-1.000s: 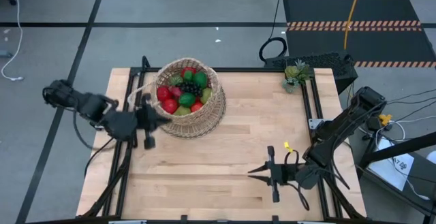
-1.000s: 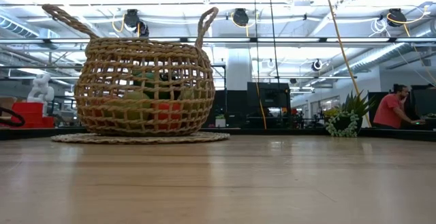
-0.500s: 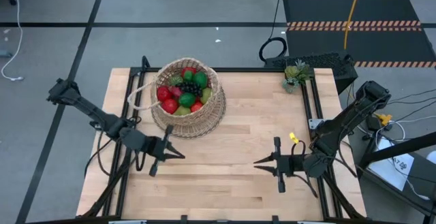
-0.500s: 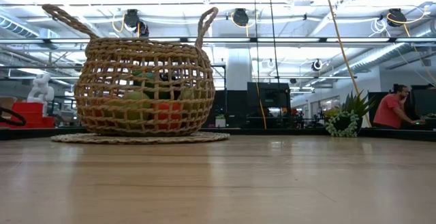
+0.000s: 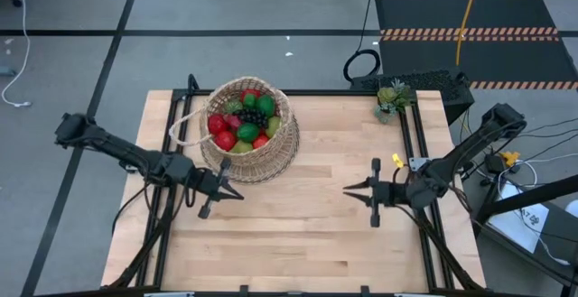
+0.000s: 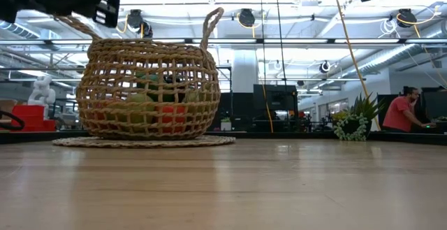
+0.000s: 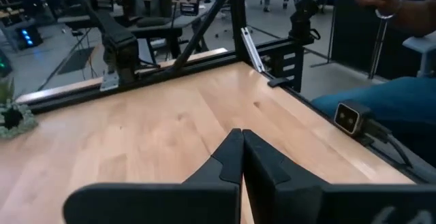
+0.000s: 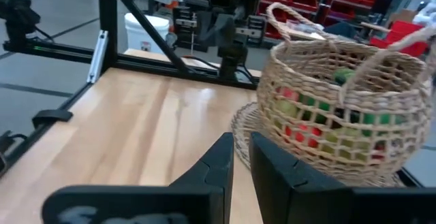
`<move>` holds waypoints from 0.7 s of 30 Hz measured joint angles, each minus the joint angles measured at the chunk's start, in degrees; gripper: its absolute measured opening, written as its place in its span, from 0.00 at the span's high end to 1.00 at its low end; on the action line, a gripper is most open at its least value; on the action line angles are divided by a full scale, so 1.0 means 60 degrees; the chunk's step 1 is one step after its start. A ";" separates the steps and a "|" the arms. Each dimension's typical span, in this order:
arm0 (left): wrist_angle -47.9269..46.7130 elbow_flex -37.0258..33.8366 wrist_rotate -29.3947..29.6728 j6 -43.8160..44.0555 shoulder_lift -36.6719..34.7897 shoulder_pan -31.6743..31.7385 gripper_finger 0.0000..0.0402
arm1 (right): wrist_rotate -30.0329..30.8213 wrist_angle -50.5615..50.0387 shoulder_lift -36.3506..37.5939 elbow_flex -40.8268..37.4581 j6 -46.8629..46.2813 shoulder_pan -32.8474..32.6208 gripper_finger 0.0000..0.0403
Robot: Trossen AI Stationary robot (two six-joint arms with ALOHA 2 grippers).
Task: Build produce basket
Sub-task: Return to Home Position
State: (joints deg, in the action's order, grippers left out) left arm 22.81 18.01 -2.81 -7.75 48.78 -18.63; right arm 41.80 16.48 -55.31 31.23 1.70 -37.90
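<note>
The round tan wicker basket (image 5: 248,133) stands on a flat woven mat (image 6: 143,142) in the far-left part of the table. The produce (image 5: 242,121) lies heaped inside it: red and green fruits and a dark grape bunch. My left gripper (image 5: 237,193) hovers just near and left of the basket, pointing toward the table's right, and its fingers are shut and hold nothing (image 7: 240,137). My right gripper (image 5: 348,189) hovers over the table's right half and points left toward the basket (image 8: 340,101). Its fingers are close together and hold nothing (image 8: 238,142).
A small green potted plant (image 5: 391,97) stands at the far-right corner. Black frame rails run along the table's left and right edges. Bare wood lies between the two grippers (image 5: 289,216). A person in red (image 6: 404,111) sits in the room beyond.
My left gripper has drawn away from the basket's left side toward the near edge, swung round so that it points right, and then come back slightly toward the far edge. My right gripper has moved toward the far edge. The basket has stayed where it was.
</note>
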 joint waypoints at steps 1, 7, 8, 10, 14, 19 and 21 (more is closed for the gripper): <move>-0.0013 -0.0106 -0.0153 0.0055 -0.0112 0.0101 0.99 | -0.0003 0.0005 0.0165 -0.0129 0.0080 0.0036 0.90; -0.0011 -0.0704 -0.0378 0.0306 -0.0675 0.0346 0.98 | -0.0006 0.0095 0.0943 -0.0909 0.0325 0.0135 0.90; -0.0022 -0.0795 -0.0382 0.0310 -0.0759 0.0346 0.97 | -0.0006 0.0216 0.1047 -0.1070 0.0368 0.0137 0.90; -0.0003 -0.0981 -0.0375 0.0393 -0.0940 0.0342 0.98 | -0.0008 0.0624 0.1226 -0.1391 0.0445 0.0137 0.90; 0.0025 -0.1389 -0.0302 0.0529 -0.1320 0.0342 0.99 | -0.0010 0.1672 0.1591 -0.2106 0.0748 0.0134 0.90; 0.0230 -0.1957 0.0035 0.0620 -0.1861 0.0342 0.99 | -0.0002 0.2727 0.1985 -0.2825 0.1156 0.0134 0.90; 0.0233 -0.2162 0.0159 0.0622 -0.2102 0.0342 0.99 | 0.0001 0.2910 0.2122 -0.3019 0.1246 0.0134 0.90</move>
State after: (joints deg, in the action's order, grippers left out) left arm 24.21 5.03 -1.86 -4.02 36.17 -16.58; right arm 41.80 33.94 -42.58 13.12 9.18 -37.10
